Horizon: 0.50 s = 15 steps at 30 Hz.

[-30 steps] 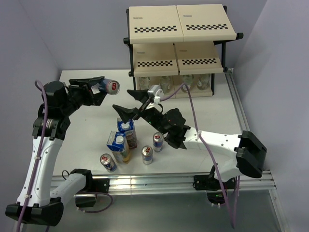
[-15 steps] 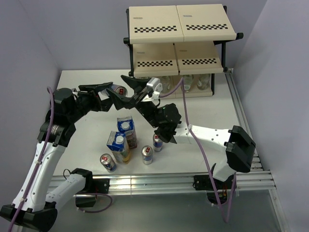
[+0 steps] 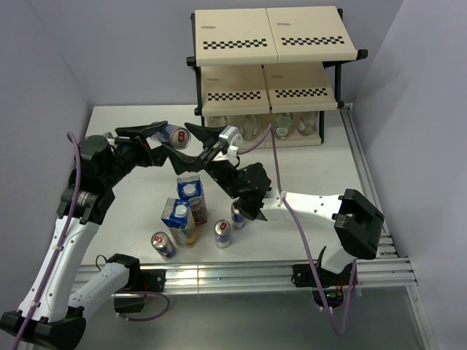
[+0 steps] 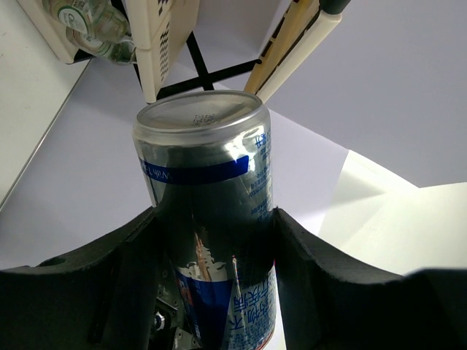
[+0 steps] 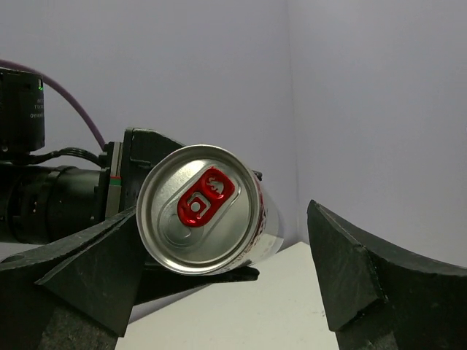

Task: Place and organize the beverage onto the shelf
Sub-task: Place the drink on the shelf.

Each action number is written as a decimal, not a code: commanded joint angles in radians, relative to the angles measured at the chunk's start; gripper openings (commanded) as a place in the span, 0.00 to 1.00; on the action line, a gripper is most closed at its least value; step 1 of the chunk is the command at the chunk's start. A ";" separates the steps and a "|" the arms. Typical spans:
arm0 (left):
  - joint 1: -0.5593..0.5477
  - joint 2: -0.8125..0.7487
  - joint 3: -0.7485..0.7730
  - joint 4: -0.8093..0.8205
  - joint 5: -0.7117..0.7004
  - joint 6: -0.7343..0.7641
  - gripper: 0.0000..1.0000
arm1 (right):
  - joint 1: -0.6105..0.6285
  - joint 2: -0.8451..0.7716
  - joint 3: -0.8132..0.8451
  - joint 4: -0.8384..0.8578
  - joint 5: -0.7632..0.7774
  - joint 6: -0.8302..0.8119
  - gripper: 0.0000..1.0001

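Observation:
My left gripper (image 3: pixel 162 140) is shut on a slim blue-and-silver can (image 3: pixel 174 134), held in the air on its side, left of the shelf (image 3: pixel 273 44). In the left wrist view the can (image 4: pixel 208 211) fills the gap between the jaws of that gripper (image 4: pixel 211 284). My right gripper (image 3: pixel 187 146) is open, its jaws standing either side of the can's red-tabbed top (image 5: pixel 198 210); the right wrist view shows that gripper (image 5: pixel 219 281) apart from the can. Three cans (image 3: pixel 222 233) and two cartons (image 3: pixel 190 195) stand on the table. Clear bottles (image 3: pixel 283 124) sit on the bottom tier.
The shelf's middle and top boards (image 3: pixel 266 91) hold nothing that I can see. Purple walls close in on the left and right. The standing drinks cluster sits below both grippers, near the front rail (image 3: pixel 233 273).
My left gripper has carried the can to the right, toward the shelf. My right gripper has risen and swung left until its open jaws frame the can's top.

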 commanded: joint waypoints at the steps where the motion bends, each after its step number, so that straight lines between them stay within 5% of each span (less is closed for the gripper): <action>1: -0.005 -0.009 0.044 0.121 -0.014 -0.154 0.00 | 0.009 0.003 0.002 0.082 0.011 -0.001 0.91; 7: -0.020 -0.018 0.033 0.116 -0.016 -0.152 0.00 | 0.009 0.044 0.084 0.065 0.028 -0.027 0.77; 14: -0.028 -0.032 0.010 0.145 -0.022 -0.160 0.01 | 0.009 0.075 0.133 0.103 0.002 -0.033 0.09; 15: -0.028 -0.029 0.010 0.148 -0.017 -0.156 0.03 | 0.009 0.066 0.128 0.114 0.000 -0.033 0.07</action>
